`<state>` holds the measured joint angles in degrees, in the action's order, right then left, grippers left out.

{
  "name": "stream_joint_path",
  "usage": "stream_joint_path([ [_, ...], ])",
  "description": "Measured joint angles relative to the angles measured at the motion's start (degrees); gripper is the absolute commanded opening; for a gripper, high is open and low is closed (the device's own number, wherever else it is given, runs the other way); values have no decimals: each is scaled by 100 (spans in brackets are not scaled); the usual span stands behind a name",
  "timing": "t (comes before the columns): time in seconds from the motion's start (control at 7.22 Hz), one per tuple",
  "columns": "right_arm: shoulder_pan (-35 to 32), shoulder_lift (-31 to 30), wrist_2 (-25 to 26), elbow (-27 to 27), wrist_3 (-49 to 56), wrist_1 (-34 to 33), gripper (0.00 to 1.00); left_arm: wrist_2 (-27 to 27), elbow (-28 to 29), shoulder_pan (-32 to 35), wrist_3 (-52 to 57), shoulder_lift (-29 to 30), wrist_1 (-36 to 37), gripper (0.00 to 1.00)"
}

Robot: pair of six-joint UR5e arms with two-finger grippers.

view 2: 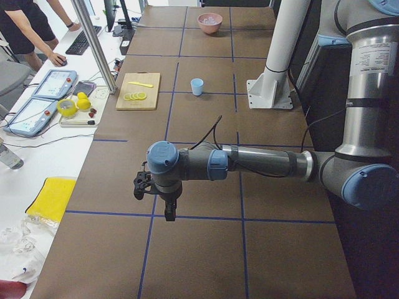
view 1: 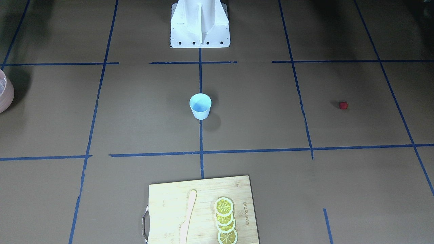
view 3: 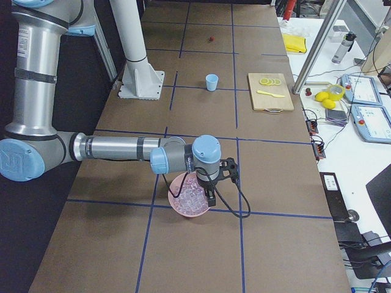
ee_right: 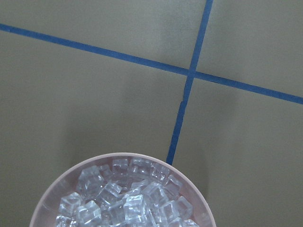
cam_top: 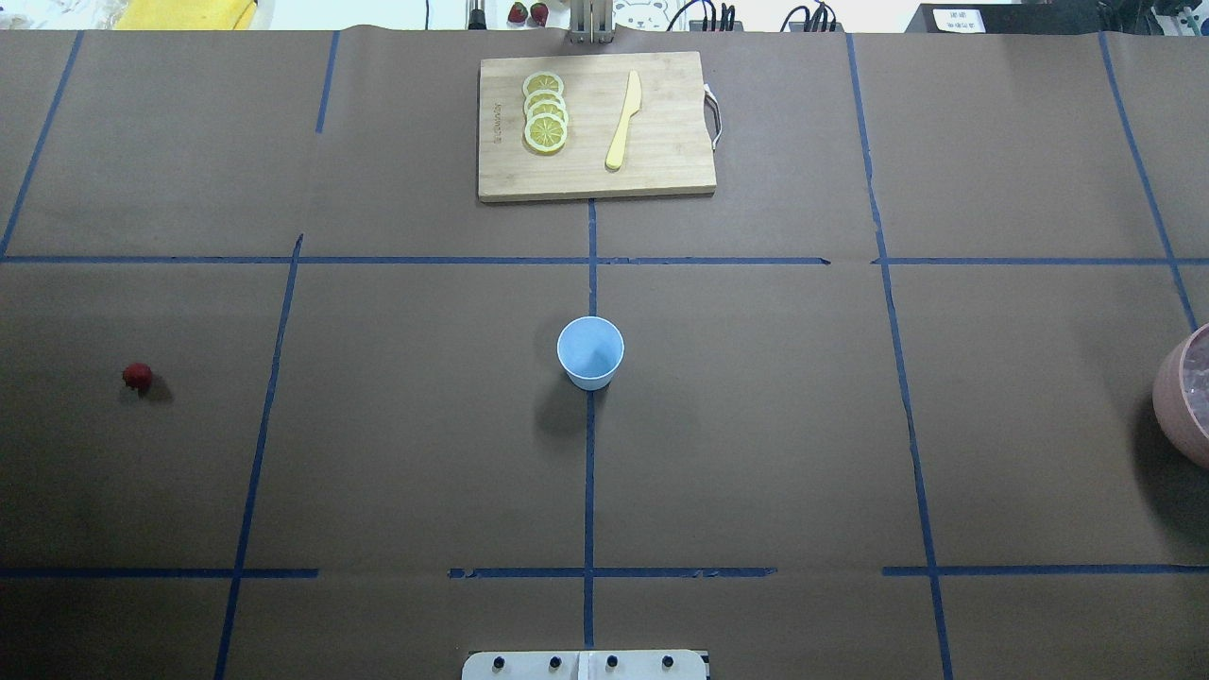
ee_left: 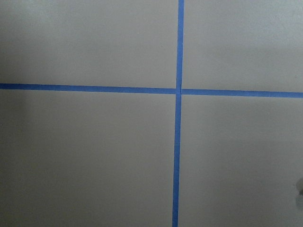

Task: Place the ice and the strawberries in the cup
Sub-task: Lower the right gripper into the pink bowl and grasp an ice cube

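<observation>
- Nothing is done yet, as far as the views show: the cup (cam_top: 590,351) stands upright mid-desk and its inside looks empty.
- The strawberry (cam_top: 138,377) lies alone on the desk (cam_top: 756,444), well apart from the cup, on the robot's left side.
- The ice (ee_right: 125,198) sits heaped in the pinkish bowl (cam_top: 1169,401) on the desk's right side, also well apart from the cup.
- The right gripper (view 3: 209,196) hangs above the bowl. It shows only in the side view, so I cannot tell how far open it is, but it has hold of nothing.
- The left gripper (view 2: 168,210) hangs over bare desk. Its wrist camera shows only brown paper and blue tape (ee_left: 179,142), with no strawberry. It is wide open.
- Left to do, by my judgement: pick ice from the bowl, carry it to the cup, then fetch the strawberry and drop it in too.
</observation>
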<state>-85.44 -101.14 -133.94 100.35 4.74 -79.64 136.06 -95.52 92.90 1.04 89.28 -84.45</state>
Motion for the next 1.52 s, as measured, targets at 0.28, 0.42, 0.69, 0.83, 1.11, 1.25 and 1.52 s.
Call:
stream_joint_path([
  [0.28, 371, -144, 167, 1, -9, 247, 89, 0, 17, 0, 8, 1, -3, 100],
  [0.42, 532, -153, 285, 1, -6, 270, 87, 0, 21, 0, 9, 1, -5, 100],
  [0.69, 750, -150, 401, -8, -13, 281, 85, 0, 21, 0, 10, 1, -5, 100],
  [0.83, 830, -149, 414, -15, -18, 280, 85, 0, 28, 0, 10, 1, -3, 100],
  [1.11, 1036, -135, 540, -41, -15, 276, 85, 0, 39, 0, 16, 1, -7, 100],
  [1.25, 1134, -119, 622, -80, -1, 279, 85, 0, 41, 0, 17, 1, -9, 100],
  [1.52, 1254, -103, 712, -129, 21, 284, 82, 0, 45, 0, 19, 0, -6, 100],
])
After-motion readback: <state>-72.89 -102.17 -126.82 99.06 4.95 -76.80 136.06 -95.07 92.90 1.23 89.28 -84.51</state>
